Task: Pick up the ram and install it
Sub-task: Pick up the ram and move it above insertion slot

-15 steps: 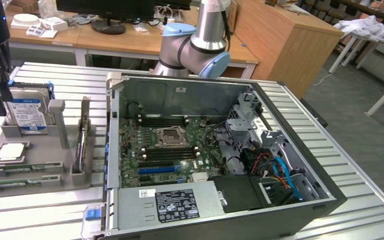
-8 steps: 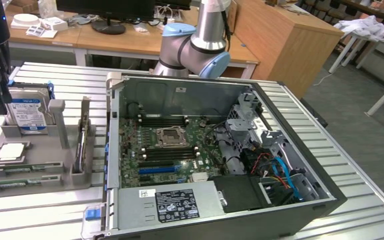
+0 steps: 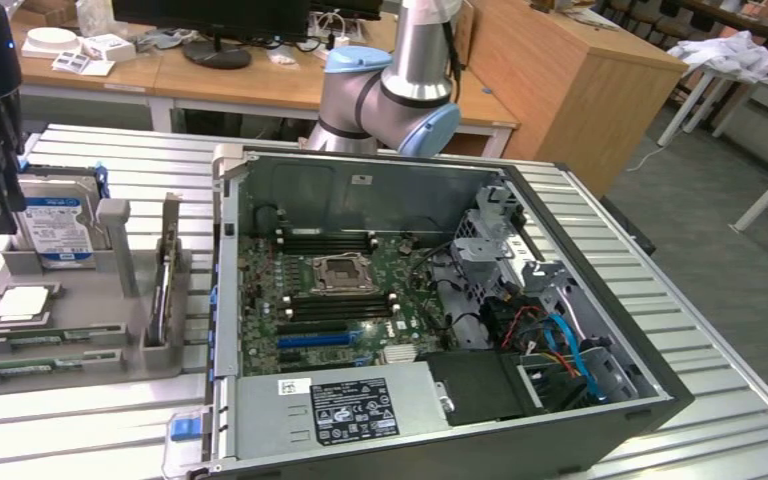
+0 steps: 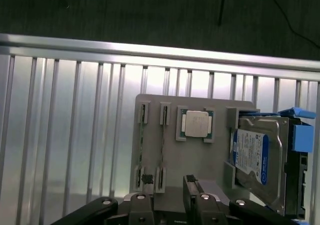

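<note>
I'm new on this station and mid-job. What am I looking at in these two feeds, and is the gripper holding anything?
One feed looks from outside: a grey robot arm stands behind an open computer case on a slatted metal table. The other comes from a camera on the arm's wrist, looking down past the gripper. Beneath it is a grey tray holding two ram sticks on edge, a processor chip and a hard drive. The gripper is open and holds nothing.

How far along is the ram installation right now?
Done: nothing yet. In hand: nothing; the open gripper hovers above the grey holder, where the ram sits in its slot. Left: picking it up and seating it in the motherboard inside the case.
</note>
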`<state>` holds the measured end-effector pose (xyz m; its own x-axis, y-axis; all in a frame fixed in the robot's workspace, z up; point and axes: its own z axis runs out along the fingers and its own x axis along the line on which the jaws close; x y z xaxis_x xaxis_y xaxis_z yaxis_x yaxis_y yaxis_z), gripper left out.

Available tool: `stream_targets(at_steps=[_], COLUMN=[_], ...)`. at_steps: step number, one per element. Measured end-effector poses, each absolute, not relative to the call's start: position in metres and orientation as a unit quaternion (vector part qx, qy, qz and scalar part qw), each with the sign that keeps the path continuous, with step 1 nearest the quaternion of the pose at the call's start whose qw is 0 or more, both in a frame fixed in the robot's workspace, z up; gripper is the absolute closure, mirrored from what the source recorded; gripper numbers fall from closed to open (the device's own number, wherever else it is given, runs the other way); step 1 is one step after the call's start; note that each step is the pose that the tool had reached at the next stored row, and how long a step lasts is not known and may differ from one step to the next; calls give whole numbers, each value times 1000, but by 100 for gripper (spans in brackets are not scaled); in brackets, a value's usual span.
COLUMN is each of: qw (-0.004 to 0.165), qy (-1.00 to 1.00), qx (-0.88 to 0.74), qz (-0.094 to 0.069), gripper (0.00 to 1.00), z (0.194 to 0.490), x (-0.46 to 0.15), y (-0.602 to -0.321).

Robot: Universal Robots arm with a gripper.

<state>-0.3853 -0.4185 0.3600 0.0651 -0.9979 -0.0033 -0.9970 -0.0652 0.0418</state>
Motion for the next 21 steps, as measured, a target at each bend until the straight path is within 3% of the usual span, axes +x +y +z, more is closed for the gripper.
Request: stream_targets(at_steps=[21], qw=[14], qy=[-683], qx=[730], qz=[-15], gripper=[64], z=[322], x=[-385], y=[-419])
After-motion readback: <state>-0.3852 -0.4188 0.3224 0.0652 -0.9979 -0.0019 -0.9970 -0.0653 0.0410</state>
